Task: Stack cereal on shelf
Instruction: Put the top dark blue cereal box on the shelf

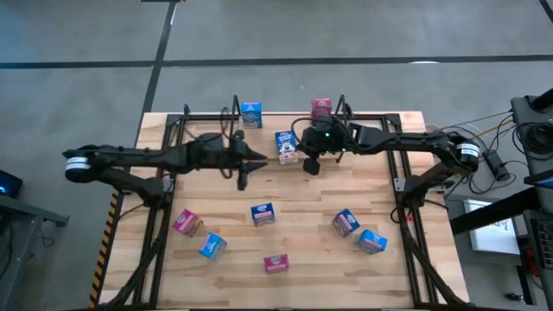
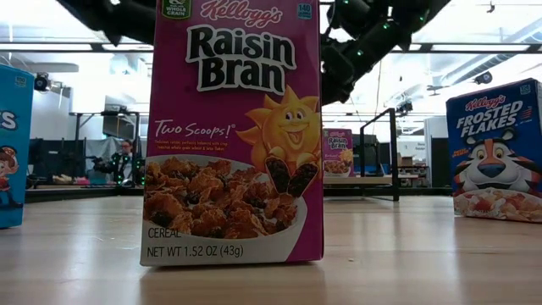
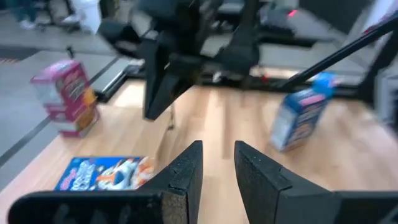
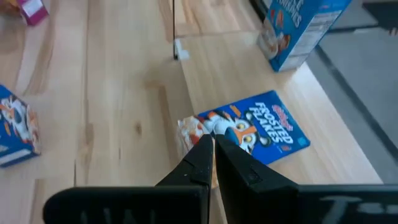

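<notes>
A blue cereal box lies flat on the shelf, whose thin post also shows in the right wrist view. My right gripper is shut, its tips over this flat box's bowl end. My left gripper is open and empty, left of the box, pointing at it. A blue box and a pink box stand upright at the shelf. Several blue and pink boxes lie on the near half of the table. My right gripper comes down slanting, with shut fingers, at the flat blue box's end with the printed bowl. I cannot tell whether the tips touch the box. The box lies flat, front up, on the wood.
On the near half are a pink box, blue boxes, a pink box and another box. A black tube frame edges the table. In the low view a pink box stands close in front.
</notes>
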{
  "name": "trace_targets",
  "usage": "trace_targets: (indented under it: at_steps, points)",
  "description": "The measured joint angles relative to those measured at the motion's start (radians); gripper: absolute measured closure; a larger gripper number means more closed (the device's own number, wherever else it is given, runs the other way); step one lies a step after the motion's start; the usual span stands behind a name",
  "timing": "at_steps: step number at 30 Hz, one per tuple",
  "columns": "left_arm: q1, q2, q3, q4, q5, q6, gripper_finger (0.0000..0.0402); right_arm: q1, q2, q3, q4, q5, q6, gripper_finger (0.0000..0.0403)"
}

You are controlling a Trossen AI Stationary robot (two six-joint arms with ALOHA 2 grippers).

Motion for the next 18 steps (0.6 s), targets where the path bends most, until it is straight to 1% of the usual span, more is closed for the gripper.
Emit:
trace_targets:
  at_steps: [2,5,11,14,18]
  points:
    - [0.0,0.06,0.027,-0.004,-0.013,0.002,0.0327,0.0,-0.006,-0.025,0.039,0.006,0.005,0.0394]
    - [0.0,0.146,0.066,-0.003,-0.017,0.004,0.0327,0.0,-0.017,-0.036,0.052,0.007,0.005,0.0394]
    - [0.003,0.311,0.15,-0.001,-0.098,0.053,0.0327,0.0,-0.03,-0.036,0.05,0.008,-0.013,0.0394]
    - [0.013,0.384,0.183,-0.002,-0.124,0.076,0.0327,0.0,-0.034,-0.036,0.051,0.008,-0.014,0.0394]
    - [0.038,0.452,0.206,-0.002,-0.126,0.081,0.0327,0.0,-0.034,-0.036,0.05,0.008,-0.015,0.0394]
